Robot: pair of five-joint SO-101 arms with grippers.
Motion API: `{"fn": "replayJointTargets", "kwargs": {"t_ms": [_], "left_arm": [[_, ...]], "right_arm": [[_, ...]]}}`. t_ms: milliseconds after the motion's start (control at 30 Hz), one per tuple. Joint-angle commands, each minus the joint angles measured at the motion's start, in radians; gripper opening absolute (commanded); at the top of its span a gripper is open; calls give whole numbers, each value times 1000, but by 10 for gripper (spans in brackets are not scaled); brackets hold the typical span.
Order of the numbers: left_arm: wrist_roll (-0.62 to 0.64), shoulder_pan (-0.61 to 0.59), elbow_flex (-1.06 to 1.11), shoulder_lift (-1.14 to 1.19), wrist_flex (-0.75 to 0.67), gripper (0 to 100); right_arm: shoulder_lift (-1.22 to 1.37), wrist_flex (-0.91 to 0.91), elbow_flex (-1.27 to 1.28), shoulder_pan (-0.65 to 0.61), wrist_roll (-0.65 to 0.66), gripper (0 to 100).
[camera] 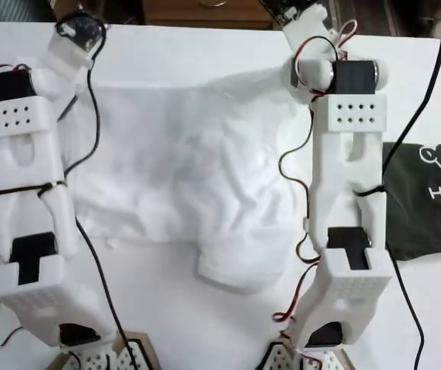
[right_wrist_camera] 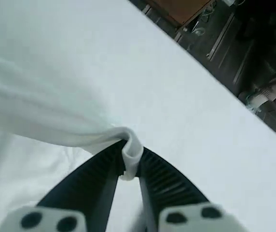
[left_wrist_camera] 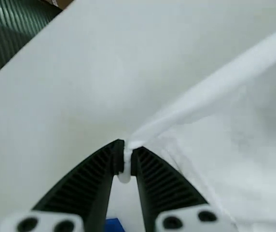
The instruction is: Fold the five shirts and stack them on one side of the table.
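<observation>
Bright, even overhead light flooding white counter (camera: 205, 46); crumpled white cotton shirt (camera: 197, 177) washing out, folds showing faintly; soft shadows lying beneath white plastic arms (camera: 348, 177); room beyond looking dim.

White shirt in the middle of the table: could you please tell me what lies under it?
Bare white table shows around the white shirt, whose corners the left gripper and right gripper pinch. Anything beneath its spread cloth is covered.

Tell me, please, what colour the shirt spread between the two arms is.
White, plain with no print visible; the shirt shows best in the high view.
</observation>
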Motion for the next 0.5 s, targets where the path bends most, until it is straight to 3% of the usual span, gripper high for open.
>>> {"fn": "replayJointTargets", "kwargs": {"t_ms": [0,233,467], "left_arm": [[-28,3,-48,-8,114,20],[-34,18,-58,-17,249,21],[-34,29,-59,8,166,21]], "right_arm": [[-39,136,-51,10,2,21],[-170,246,-35,5,2,21],[-231,199,86,15,2,21]]}}
